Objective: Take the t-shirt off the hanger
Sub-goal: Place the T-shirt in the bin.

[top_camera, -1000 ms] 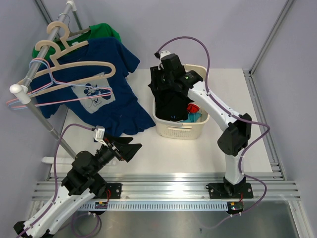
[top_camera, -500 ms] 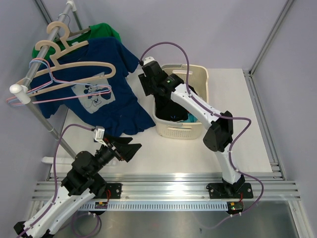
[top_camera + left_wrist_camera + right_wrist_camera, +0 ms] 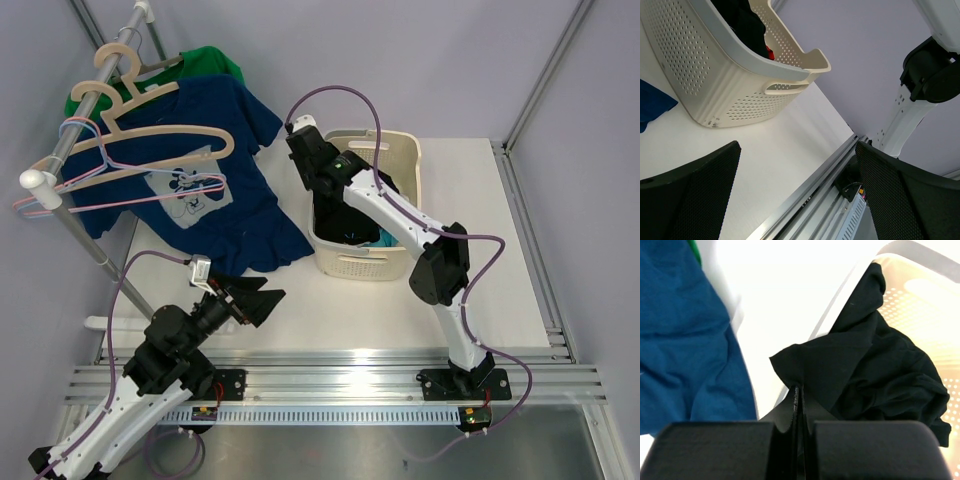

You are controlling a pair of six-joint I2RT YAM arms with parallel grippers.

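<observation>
A blue t-shirt (image 3: 215, 215) with a pale print hangs from the rail at the left among beige hangers (image 3: 150, 140) and thin wire ones. Its hem lies on the table. In the right wrist view the blue t-shirt (image 3: 685, 340) fills the left side. My right gripper (image 3: 315, 180) hovers over the basket's left rim, just right of the shirt. The right gripper (image 3: 798, 387) is shut, its tips pinching a corner of black cloth (image 3: 880, 370). My left gripper (image 3: 255, 300) stands wide open and empty near the table's front, shown again in its wrist view (image 3: 797, 195).
A cream laundry basket (image 3: 400, 262) holds the black garment (image 3: 350, 215) plus red and teal items. A green shirt (image 3: 215, 65) hangs behind the blue one. The metal rail (image 3: 60, 160) runs along the left. The left wrist view shows the basket (image 3: 715, 75) and the right arm's base (image 3: 930, 75).
My right arm moved slightly left and down near the basket's left rim, and its jaws closed on a corner of the black garment. The left arm stayed still.
</observation>
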